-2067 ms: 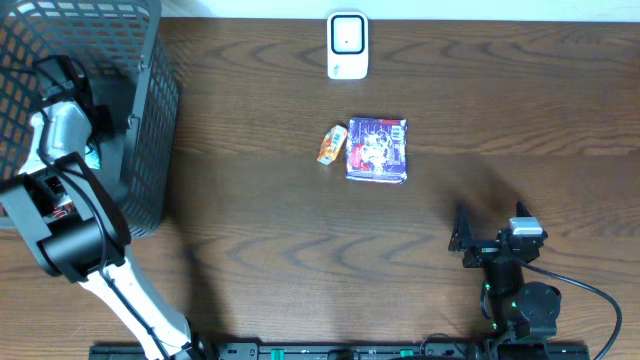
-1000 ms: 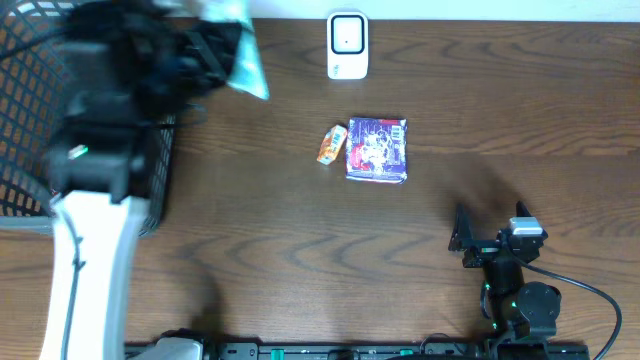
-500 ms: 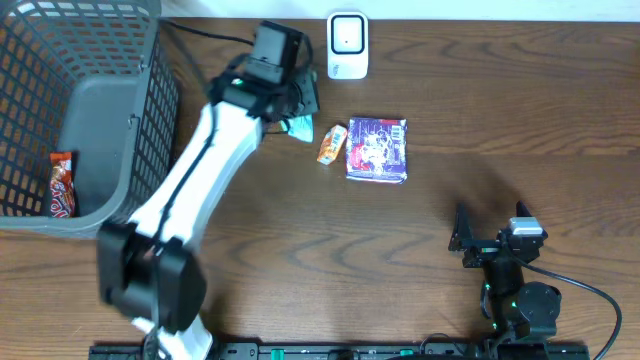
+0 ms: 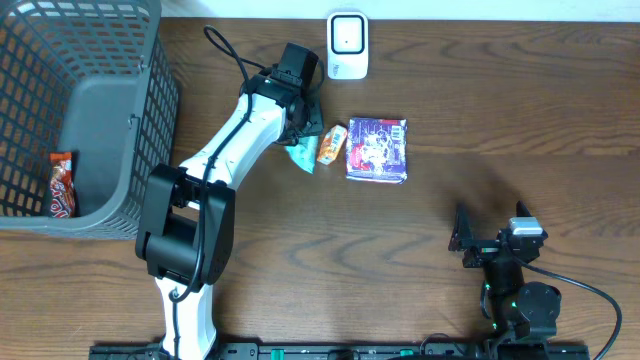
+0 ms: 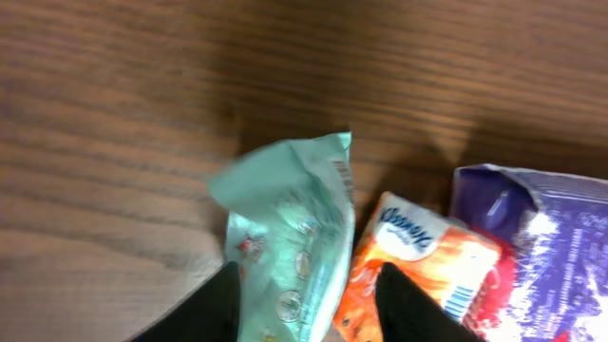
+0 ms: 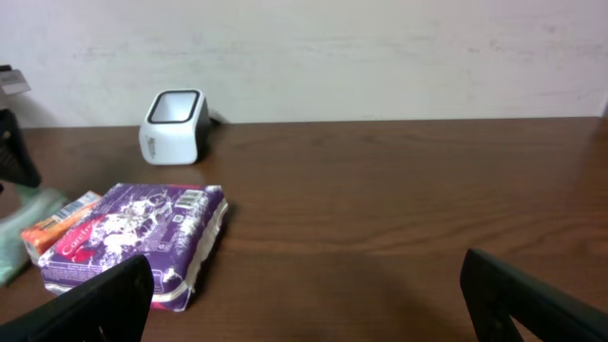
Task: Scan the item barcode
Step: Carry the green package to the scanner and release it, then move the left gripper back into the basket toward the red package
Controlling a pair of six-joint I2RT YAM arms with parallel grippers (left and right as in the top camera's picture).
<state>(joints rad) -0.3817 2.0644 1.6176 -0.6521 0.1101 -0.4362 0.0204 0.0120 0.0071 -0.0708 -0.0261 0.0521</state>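
Now, green packet (image 4: 301, 155): lies on the worktop (image 4: 480, 90), just left of the orange pack (image 4: 331, 143).
Left fingers (image 5: 306, 302): half open above it, not squeezing.
Right fingers (image 6: 313, 312): wide open, empty.
Tip: lift straight up, no dragging.

The orange pack (image 5: 418, 261) has a blue word on it that looks like "classic". The words on the green packet (image 5: 290, 237) left of it and the purple pack (image 5: 551, 247) right of it are too blurry to read.

Left fingers (image 5: 214, 306) parted; right fingers (image 6: 95, 304) spread wide.
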